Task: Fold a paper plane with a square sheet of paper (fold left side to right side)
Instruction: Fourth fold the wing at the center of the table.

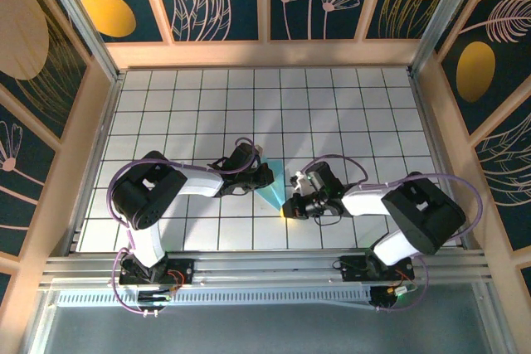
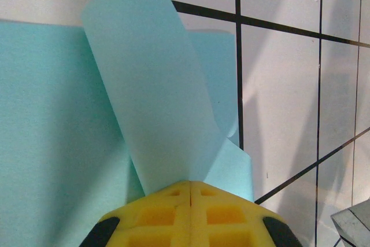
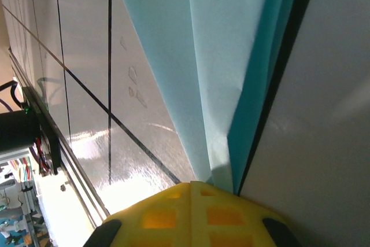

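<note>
- The sheet of paper (image 1: 270, 187) lies on the tabletop (image 1: 332, 105) between your two arms, a few tile rows out from their bases. From above it reads as a narrow creased wedge with its point toward the bases, so I judge it well past the plain square stage.
- In the left wrist view, its lower layer (image 2: 52, 143) rests flat on the tabletop. One flap (image 2: 150, 96) stands up from that layer in a soft, uncreased curl.
- Your left fingers (image 1: 262, 177) are on the wedge's left side. Close up, the left fingers (image 2: 170, 215) are pressed together with the flap's lower end caught between them. That pinch is what holds the flap off the tabletop. I take it the grip is there to carry the left side across to the right.
- Your right fingers (image 1: 291, 205) sit at the pointed end. In their own wrist view, the right fingers (image 3: 170, 218) are also closed, and the sheet's narrow end runs straight up to them beside a black grid line. From this angle I cannot tell whether the tip is nipped between them or pinned beneath them.
- Either way, the right hand is moving while the left hand holds still. With the left grip fixed, the sheet should not slide or swing while the right arm moves.
- The flap is limp, so as you lay it over, watch that its edge meets the right edge squarely. A skewed landing would put the crease off the centre line.
</note>
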